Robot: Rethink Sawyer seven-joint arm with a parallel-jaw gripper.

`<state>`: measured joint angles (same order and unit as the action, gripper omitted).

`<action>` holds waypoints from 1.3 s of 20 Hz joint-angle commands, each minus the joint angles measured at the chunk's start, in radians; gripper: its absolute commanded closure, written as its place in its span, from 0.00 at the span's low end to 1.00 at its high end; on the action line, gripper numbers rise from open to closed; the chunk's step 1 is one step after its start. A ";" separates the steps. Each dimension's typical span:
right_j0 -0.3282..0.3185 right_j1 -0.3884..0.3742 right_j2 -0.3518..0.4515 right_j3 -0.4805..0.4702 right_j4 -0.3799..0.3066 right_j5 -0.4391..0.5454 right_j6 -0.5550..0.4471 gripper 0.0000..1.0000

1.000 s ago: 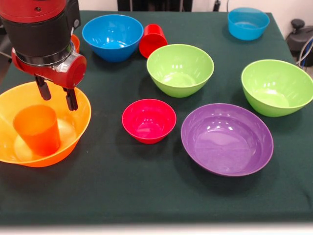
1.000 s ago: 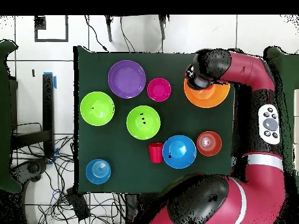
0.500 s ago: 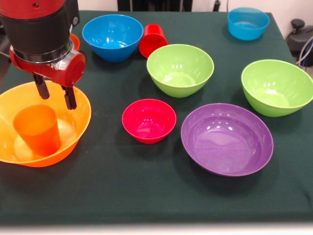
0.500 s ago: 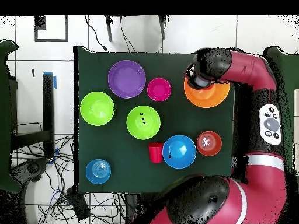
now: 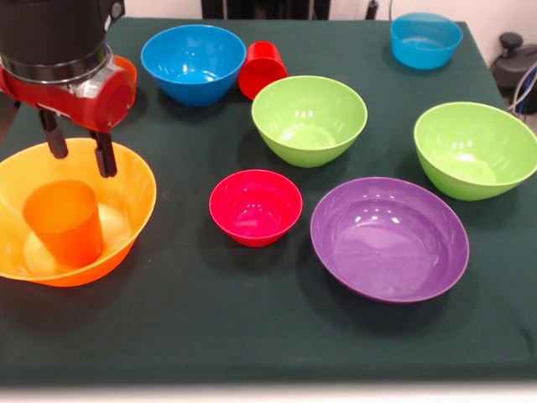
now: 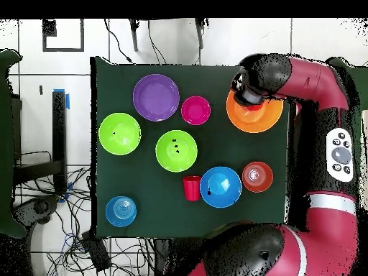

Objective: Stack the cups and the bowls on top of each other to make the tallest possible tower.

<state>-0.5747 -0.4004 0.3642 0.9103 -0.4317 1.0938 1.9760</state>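
Front view, upper left of the frame: your gripper (image 5: 80, 154) hangs with its two dark fingers apart and nothing between them, above the far rim of the big orange bowl (image 5: 126, 222). The orange cup (image 5: 65, 222) stands mouth-up inside that bowl at lower left, tilted slightly on the curved floor; this is the tower so far. The small crimson bowl (image 5: 255, 206) sits upright on the green cloth (image 5: 210, 327) at centre frame, apart from its neighbours. The red cup (image 5: 262, 69) lies on its side at the top, just beside a blue bowl (image 5: 193, 62). All pieces appear to be thin glossy plastic: judge them light, stiff and slippery, liable to skid or tip under a glancing touch. Take the crimson bowl by pinching its rim wall, one finger inside and one outside. Expect an unsteady seat on the cup's mouth, so set it down centred.
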 commanded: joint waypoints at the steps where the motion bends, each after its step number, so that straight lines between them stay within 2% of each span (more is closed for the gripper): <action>1: 0.030 -0.022 0.076 0.030 -0.027 0.075 -0.339 0.00; 7: 0.022 -0.026 0.122 0.056 -0.055 0.040 -0.484 0.00; 12: 0.020 -0.029 0.137 0.067 -0.052 0.051 -0.546 0.00; 19: 0.017 -0.026 0.170 0.076 -0.070 0.060 -0.763 0.00; 26: 0.008 -0.037 0.175 0.110 -0.060 0.033 -0.849 0.00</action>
<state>-0.5746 -0.4365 0.4676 0.9132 -0.4377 1.0940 1.4938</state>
